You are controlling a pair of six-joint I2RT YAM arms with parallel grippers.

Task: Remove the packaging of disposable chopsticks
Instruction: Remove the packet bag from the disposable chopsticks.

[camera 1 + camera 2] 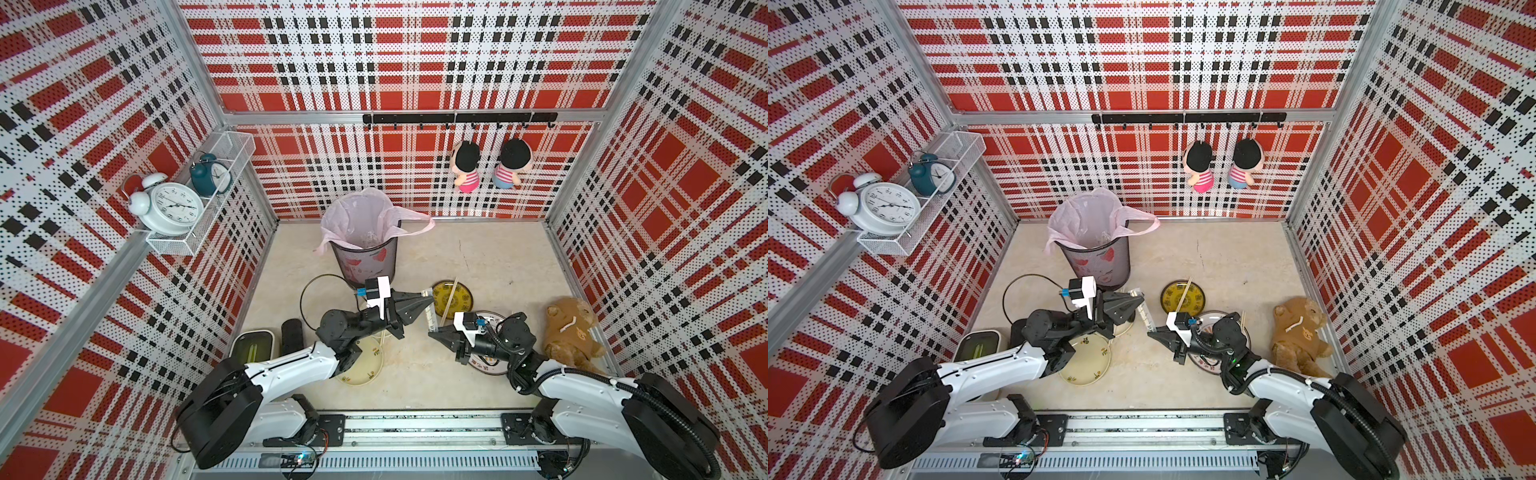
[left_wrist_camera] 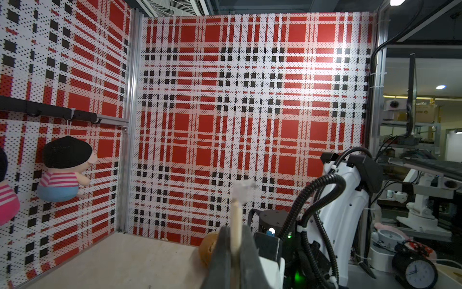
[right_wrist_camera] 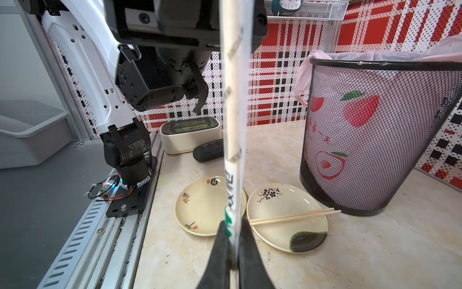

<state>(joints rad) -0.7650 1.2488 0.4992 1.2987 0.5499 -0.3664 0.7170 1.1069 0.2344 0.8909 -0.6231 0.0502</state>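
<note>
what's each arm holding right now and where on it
Both hold the same wrapped chopsticks: the right end effector pinches the green-logo end, the left end effector grips near the opposite end.

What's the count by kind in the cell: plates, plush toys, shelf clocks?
Plates: 4
Plush toys: 3
Shelf clocks: 2
Total: 9

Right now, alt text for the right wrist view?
The right pincer is shut on the green-printed end of a long clear plastic chopstick sleeve stretching toward the left arm. Beneath lie two cream ceramic plates, one holding bare wooden chopsticks, beside a pink-lined black mesh bin.
</note>
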